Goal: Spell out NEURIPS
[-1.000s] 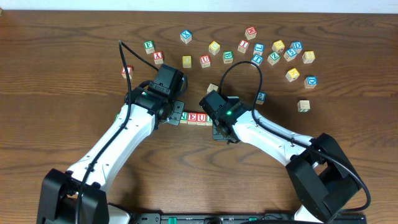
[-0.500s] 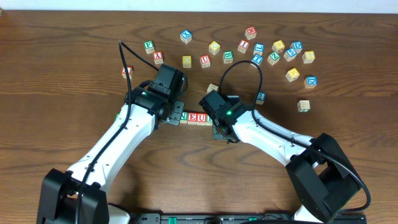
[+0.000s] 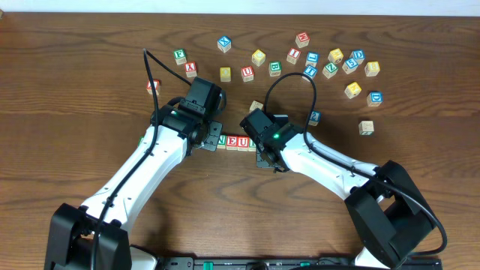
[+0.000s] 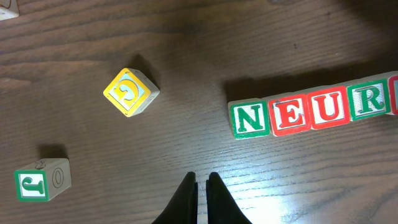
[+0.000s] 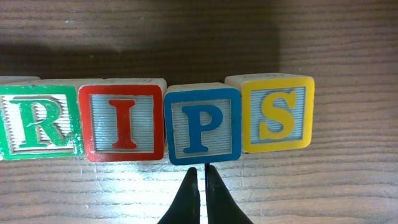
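Wide view first: the brown table (image 3: pixel 75 90), with loose cubes (image 3: pixel 330 64) strewn along its far side and both arms bent in toward the middle. Between them lies the row (image 3: pixel 238 142), its long axis running side to side across both wrists.

The left wrist view reads green N (image 4: pixel 250 119), red E (image 4: pixel 290 114), red U (image 4: pixel 329 108), green R (image 4: pixel 370 101), packed edge to edge. The right wrist view carries it on: red I (image 5: pixel 122 123), blue P (image 5: pixel 203 124), yellow S (image 5: pixel 277 114). All seven letters are down, so the word looks spelled!

One blemish: P sits a shade nearer the camera than its neighbours. The right gripper (image 5: pixel 201 180), fingers pressed together on nothing, points square at P's near face (touching or just short, I can't tell). It's plainly the nearer arm for any last nudge, pushing across the row's axis.

The left gripper (image 4: pixel 200 186), also closed and empty, hangs near the N end, N ahead and to its right, apart.
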Robot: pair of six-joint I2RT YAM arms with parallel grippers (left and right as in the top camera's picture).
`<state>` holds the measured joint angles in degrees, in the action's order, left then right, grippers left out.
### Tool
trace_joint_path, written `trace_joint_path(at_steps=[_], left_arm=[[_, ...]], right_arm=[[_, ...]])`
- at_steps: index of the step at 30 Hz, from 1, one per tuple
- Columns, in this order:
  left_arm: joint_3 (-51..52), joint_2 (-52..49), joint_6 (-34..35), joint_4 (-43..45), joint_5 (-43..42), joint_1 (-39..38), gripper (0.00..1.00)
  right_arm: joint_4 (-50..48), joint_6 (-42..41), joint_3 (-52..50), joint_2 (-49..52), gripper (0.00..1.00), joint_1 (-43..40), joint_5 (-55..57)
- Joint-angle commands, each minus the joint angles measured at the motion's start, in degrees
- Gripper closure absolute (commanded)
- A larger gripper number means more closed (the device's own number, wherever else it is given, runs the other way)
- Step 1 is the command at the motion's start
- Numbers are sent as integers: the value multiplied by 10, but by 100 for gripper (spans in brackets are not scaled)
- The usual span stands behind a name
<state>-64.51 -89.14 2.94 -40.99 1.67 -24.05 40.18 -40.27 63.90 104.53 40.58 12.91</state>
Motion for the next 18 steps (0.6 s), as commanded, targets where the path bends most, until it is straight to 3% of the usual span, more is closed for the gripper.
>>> trace_joint_path(at_steps=[1,18], left_arm=[[5,4,-6,-1,6,2,92],[5,4,-6,-1,5,2,92]], right_arm=[[-1,5,-6,3,99,4,15],[-7,17,-6,3,99,15,22]])
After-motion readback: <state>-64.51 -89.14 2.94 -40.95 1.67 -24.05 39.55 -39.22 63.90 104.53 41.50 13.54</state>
